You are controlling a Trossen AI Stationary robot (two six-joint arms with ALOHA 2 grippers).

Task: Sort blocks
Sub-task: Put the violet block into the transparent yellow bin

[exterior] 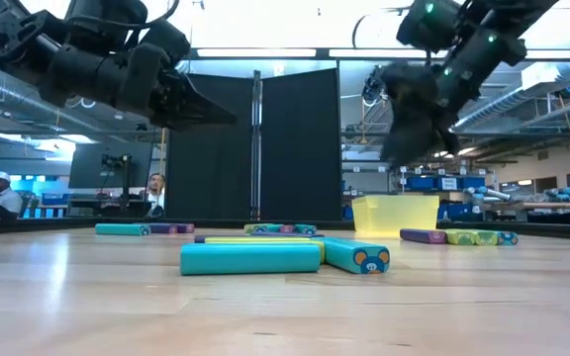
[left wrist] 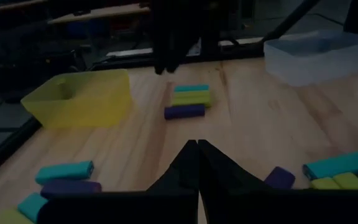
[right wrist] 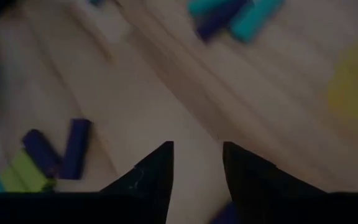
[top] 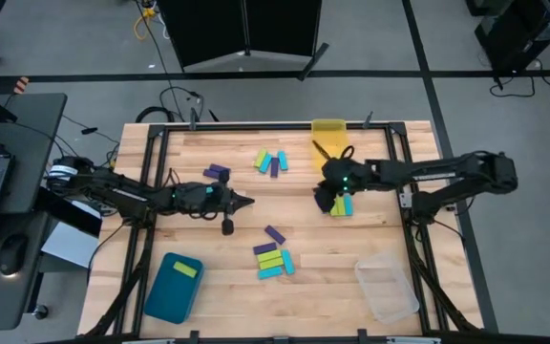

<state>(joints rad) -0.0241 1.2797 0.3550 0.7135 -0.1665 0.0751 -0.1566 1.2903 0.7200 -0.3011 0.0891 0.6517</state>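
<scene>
Small purple, lime and cyan blocks lie flat on the wooden table in groups: one at the far middle (top: 272, 161), one at the near middle (top: 273, 260), one lone purple block (top: 217, 173), and a few right by my right gripper (top: 344, 205). My left gripper (top: 248, 201) hovers shut and empty left of centre, its fingers (left wrist: 197, 149) meeting at a point. Right of centre, my right gripper (top: 327, 196) stands open, slanting down, above the table; nothing lies between its fingertips (right wrist: 197, 152). In the low view both grippers hang clear of the tabletop.
A yellow bin (top: 329, 134) stands at the far edge, a teal bin (top: 173, 287) holding a lime block at the near left, and a clear bin (top: 386, 290) at the near right. Bare wood shows between the two grippers.
</scene>
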